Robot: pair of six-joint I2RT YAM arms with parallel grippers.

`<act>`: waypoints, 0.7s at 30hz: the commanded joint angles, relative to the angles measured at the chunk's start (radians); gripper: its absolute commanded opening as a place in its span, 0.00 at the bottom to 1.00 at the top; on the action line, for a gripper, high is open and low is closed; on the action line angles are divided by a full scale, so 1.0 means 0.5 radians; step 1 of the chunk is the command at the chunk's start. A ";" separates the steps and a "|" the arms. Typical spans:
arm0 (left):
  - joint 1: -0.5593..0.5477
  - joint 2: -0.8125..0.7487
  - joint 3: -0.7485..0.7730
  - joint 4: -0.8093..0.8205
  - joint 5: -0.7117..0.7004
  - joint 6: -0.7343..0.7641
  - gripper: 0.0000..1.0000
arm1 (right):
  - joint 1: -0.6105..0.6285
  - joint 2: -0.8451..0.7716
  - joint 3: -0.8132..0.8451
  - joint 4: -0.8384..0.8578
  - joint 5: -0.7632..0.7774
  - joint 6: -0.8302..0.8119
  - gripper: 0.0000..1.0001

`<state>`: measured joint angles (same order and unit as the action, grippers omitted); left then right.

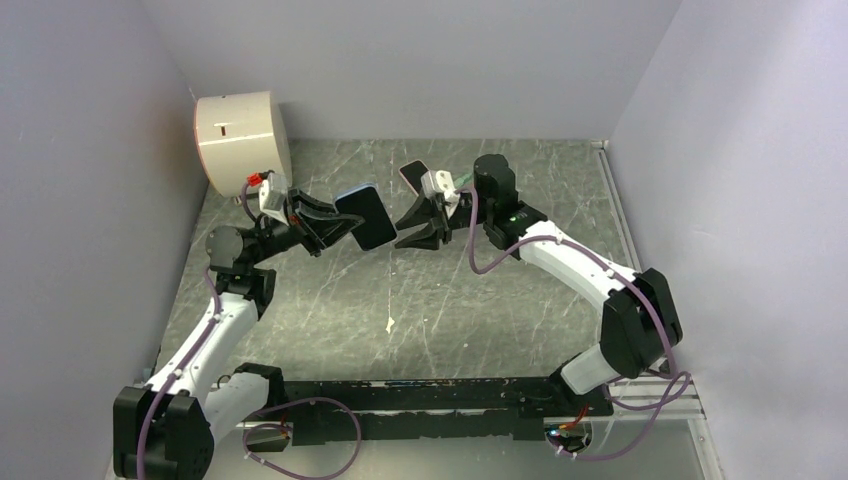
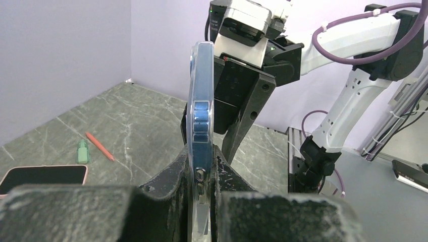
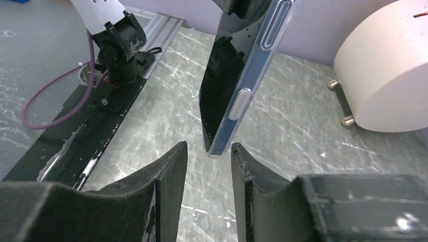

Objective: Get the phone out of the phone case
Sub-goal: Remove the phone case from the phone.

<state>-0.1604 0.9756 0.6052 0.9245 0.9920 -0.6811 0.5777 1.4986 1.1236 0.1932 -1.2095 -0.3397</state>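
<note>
Above the middle of the grey marbled bench (image 1: 440,320), a flat dark-screened phone (image 3: 219,96) is held clear of the surface, seated in a clear, blue-tinted plastic phone case (image 2: 200,116). The jaws of the left gripper (image 2: 201,166) are clamped on the two faces of the phone case at one end, so that the assembly is presented edge-on to the opposite arm.

The jaws of the right gripper (image 3: 208,151) stand apart. The free corner of the phone case lies at the mouth of the gap between them, and no contact can be seen.

Progress is judged as follows:
- Done: the cased phone is lifted and secured by one arm, and the second arm is brought up to its free end
- Left: a grip on the free end, separation of phone and phone case, and release of both parts

No gap is visible between the screen edge and the case rim, so extraction is judged not yet begun.

A second phone in a pink case (image 2: 43,176) lies flat on the bench near the back wall, also fully seated. The contents of the white cylindrical drum (image 1: 240,140) at the rear left corner cannot be determined
</note>
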 commanded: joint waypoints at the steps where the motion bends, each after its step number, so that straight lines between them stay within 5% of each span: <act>1: 0.005 0.001 0.001 0.243 -0.018 -0.088 0.02 | 0.013 0.015 0.099 0.097 -0.098 0.055 0.40; 7: 0.003 0.070 -0.004 0.345 0.001 -0.167 0.03 | 0.018 0.040 0.135 0.064 -0.123 0.047 0.29; 13: 0.002 0.082 0.028 0.268 -0.034 -0.230 0.03 | 0.016 0.072 0.243 -0.303 -0.117 -0.289 0.01; 21: 0.005 0.228 0.113 0.326 -0.058 -0.522 0.03 | 0.033 0.088 0.444 -1.002 -0.051 -1.123 0.00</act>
<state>-0.1616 1.0538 0.5968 1.0393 1.0290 -0.7864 0.5793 1.5394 1.2587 -0.1429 -1.2255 -0.5636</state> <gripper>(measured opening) 0.138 0.067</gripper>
